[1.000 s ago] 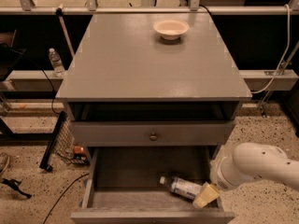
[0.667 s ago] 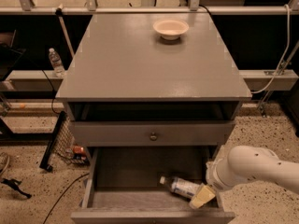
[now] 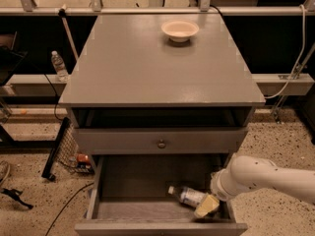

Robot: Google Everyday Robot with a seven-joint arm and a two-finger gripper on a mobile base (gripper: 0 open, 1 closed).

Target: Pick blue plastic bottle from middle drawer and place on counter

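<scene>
Camera view: blue plastic bottle (image 3: 188, 196) lying on side in open middle drawer (image 3: 133, 210), below counter (image 3: 147, 68) front edge, toward right corner. Tool (image 3: 206, 206) at its base end, not gripping it; whether jaws are open cannot tell. Likely light, slick, squashable; take mid-body.

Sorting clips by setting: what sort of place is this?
Likely a robot test lab: lone grey cabinet on speckled floor, metal railing and loose cables behind. The gripper is in the open middle drawer, by the blue plastic bottle.
</scene>
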